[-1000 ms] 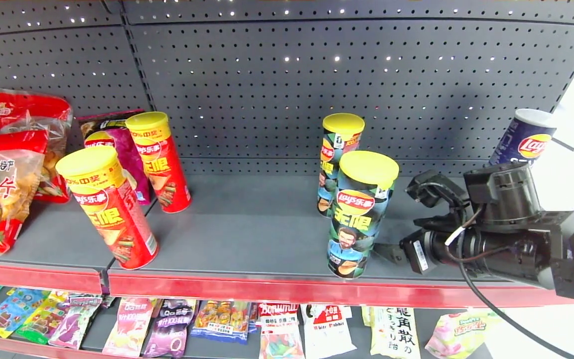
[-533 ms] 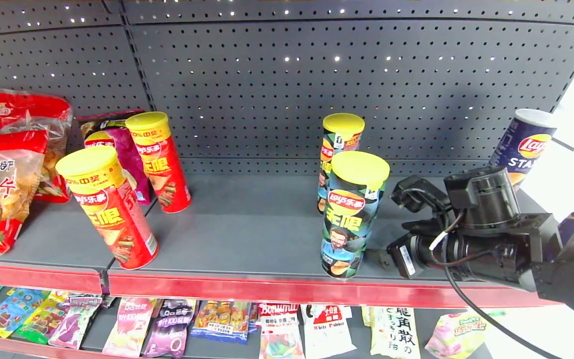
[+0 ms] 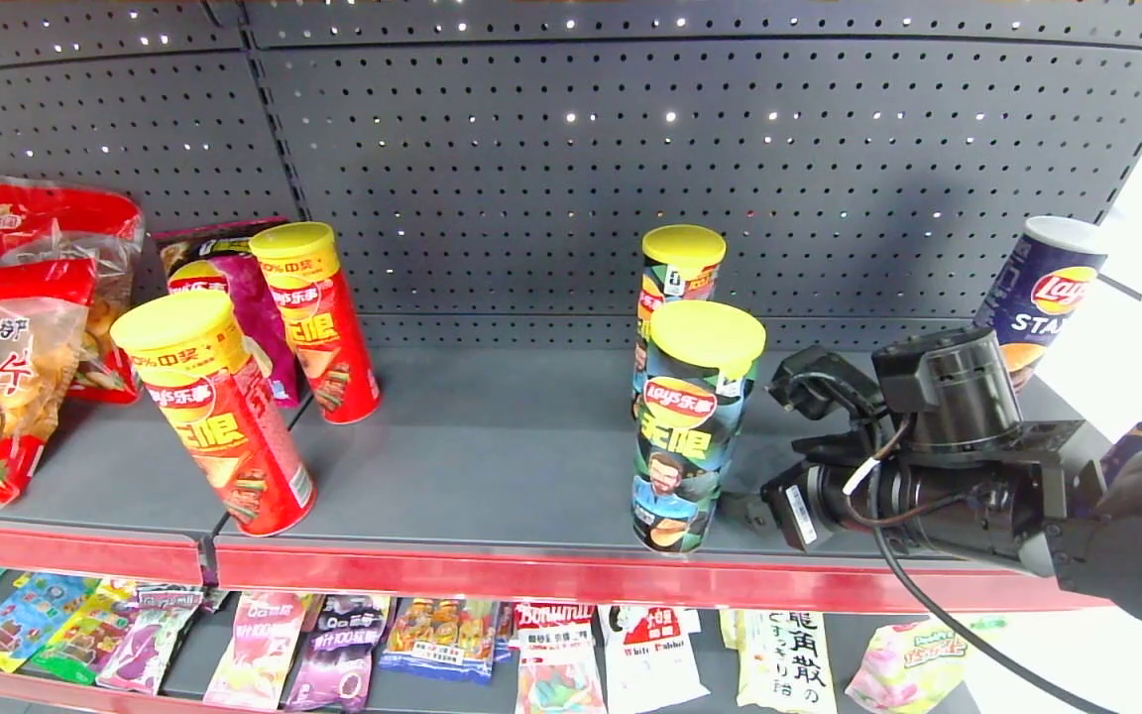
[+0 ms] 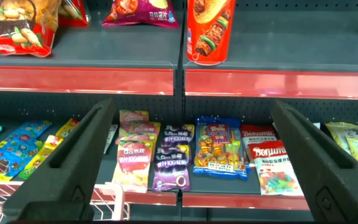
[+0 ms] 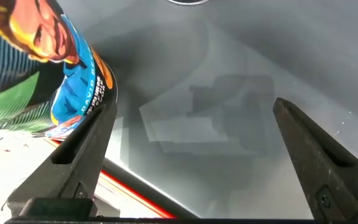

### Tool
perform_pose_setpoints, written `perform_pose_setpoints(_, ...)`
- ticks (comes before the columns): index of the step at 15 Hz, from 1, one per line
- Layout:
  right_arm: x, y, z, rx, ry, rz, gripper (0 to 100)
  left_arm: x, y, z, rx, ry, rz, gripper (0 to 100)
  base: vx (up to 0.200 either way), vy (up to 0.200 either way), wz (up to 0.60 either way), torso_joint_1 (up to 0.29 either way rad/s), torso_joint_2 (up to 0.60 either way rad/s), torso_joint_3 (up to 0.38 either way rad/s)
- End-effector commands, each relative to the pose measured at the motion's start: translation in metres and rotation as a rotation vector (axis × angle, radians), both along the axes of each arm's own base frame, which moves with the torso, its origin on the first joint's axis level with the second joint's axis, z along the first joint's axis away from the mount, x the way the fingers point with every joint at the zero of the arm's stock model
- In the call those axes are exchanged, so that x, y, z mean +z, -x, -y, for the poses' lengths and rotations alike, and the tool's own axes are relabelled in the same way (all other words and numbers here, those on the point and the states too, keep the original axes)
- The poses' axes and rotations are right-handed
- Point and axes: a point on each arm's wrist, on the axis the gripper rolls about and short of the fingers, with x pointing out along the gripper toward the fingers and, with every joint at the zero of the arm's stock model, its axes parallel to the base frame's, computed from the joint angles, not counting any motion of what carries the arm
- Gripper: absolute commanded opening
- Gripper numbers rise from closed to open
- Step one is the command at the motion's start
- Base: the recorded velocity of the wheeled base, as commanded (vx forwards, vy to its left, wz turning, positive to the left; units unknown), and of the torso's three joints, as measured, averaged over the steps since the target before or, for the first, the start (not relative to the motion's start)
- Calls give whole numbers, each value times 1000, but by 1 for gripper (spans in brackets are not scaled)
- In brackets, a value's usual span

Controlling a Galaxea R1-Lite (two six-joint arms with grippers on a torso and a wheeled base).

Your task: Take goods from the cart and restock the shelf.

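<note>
My left gripper (image 4: pixel 191 112) hangs with fingers spread, facing colourful snack bags (image 4: pixel 169 165). The tall green-and-black cardboard chip can with yellow plastic lid (image 3: pixel 695 426) stands just outside one finger (image 5: pixel 82 149) of my right gripper (image 5: pixel 191 112), also spread. Probably light, stiff, slick, tippy, so I'd grab mid-body. Since a second ago, can and right gripper slid left together.

Grey shelf (image 3: pixel 492 466) carries chip cans (image 3: pixel 695 426) and snack bags (image 3: pixel 6 382).
</note>
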Motion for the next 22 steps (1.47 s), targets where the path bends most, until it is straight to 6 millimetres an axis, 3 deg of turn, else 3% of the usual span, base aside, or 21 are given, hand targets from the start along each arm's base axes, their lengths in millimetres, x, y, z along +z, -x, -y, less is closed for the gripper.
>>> perform_pose_setpoints(1, 1, 1, -2, 5, -1, 3, 100, 0, 0, 0, 0, -1, 1, 100, 0, 0, 0, 0, 0, 0)
perform_pose_setpoints(5, -1, 2, -1, 5, 2, -2, 100, 0, 0, 0, 2, -1, 1, 100, 0, 0, 0, 0, 0, 0)
perform_pose_setpoints(8, 3, 10, 12, -22, -5, 7, 100, 0, 0, 0, 3, 1, 1, 100, 0, 0, 0, 0, 0, 0)
perform_pose_setpoints(12, 29, 55, 49, -124, -30, 128, 100, 0, 0, 0, 3, 1, 1, 100, 0, 0, 0, 0, 0, 0)
perform_pose_setpoints(16, 49, 118, 89, -172, -126, 293, 100, 0, 0, 0, 2, 1, 1, 100, 0, 0, 0, 0, 0, 0)
perform_pose_setpoints(18, 42, 146, 108, -253, -128, 352, 100, 0, 0, 0, 2, 1, 1, 100, 0, 0, 0, 0, 0, 0)
perform_pose_setpoints(22, 22, 186, 128, -294, -157, 437, 100, 0, 0, 0, 2, -1, 1, 100, 0, 0, 0, 0, 0, 0)
